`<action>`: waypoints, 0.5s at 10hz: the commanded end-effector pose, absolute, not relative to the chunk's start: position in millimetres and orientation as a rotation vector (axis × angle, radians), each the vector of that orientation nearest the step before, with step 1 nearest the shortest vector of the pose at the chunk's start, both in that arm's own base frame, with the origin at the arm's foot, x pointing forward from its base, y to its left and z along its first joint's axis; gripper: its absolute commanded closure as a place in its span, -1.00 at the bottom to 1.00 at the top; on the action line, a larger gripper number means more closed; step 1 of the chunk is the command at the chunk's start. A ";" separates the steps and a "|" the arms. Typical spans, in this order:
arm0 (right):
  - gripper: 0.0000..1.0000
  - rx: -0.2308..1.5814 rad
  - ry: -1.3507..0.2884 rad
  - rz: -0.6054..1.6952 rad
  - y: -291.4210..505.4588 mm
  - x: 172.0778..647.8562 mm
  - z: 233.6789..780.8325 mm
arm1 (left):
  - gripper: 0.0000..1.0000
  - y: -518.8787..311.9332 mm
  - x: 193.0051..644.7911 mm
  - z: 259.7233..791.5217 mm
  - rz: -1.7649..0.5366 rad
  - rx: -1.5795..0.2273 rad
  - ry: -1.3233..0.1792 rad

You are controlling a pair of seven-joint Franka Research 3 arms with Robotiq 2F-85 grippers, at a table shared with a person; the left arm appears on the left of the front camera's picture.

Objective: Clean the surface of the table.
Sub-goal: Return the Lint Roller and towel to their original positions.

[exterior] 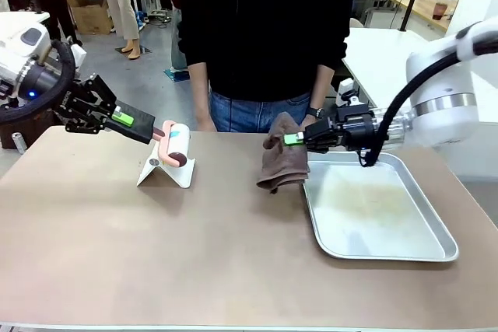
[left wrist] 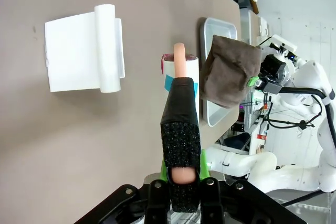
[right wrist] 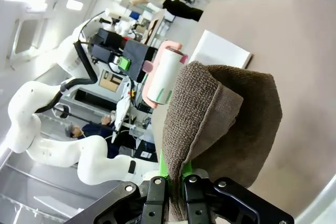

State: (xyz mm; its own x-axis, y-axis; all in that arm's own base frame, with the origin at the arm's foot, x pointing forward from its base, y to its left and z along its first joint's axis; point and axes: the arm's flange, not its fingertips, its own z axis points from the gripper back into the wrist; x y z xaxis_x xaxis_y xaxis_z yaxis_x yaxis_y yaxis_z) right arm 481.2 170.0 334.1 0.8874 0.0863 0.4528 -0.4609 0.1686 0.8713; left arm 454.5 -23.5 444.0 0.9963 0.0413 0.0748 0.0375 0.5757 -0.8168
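Landmark: the metal tray [exterior: 436,250], lying on the table [exterior: 194,270] toward the robot's right side.

Left gripper [exterior: 128,120] clenched on the pink handle of a lint roller [exterior: 176,142], well to the left of the tray. Roller drum hangs high in the air, off to one side of its white stand [exterior: 167,170].

Right gripper [exterior: 296,138] clenched on a fold of brown cloth [exterior: 282,162], held just off the tray's left edge; cloth hangs free, lower hem near the table.

Person stands behind the table, one hand [exterior: 311,124] close behind the cloth, above the tray's far-left corner.

Risks, as judged:
- Grip on the roller is far out on a thin handle; pressing down could twist it in the jaws.
- The cloth is pinched by one fold only; a drag across the top could pull it loose.
- A sweep could nudge the tray or the stand.

Unclear:
- Faint marks inside the tray: residue or reflection, cannot tell.
- No dirt discernible on the table.
- Right fingertips buried in cloth.
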 end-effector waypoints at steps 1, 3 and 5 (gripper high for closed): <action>0.81 1.359 -0.324 0.394 191.6 504.6 313.3 | 0.58 -33.4 468.8 446.8 0.026 -0.956 -0.085; 0.81 1.338 -0.304 0.403 208.2 513.7 298.5 | 0.58 -48.2 482.8 437.8 0.054 -0.935 -0.109; 0.81 1.360 -0.240 0.441 229.6 511.0 287.6 | 0.58 -56.5 492.0 428.8 0.076 -0.895 -0.126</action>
State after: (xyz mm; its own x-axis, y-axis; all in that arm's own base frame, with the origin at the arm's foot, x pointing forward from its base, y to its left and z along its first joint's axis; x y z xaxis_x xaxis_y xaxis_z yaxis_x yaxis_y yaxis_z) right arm 507.5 216.6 286.4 0.9030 0.1459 0.4041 -0.4242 0.1540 0.8924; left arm 485.8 -49.4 427.7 0.9934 0.0791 0.0829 0.0153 0.6253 -0.7802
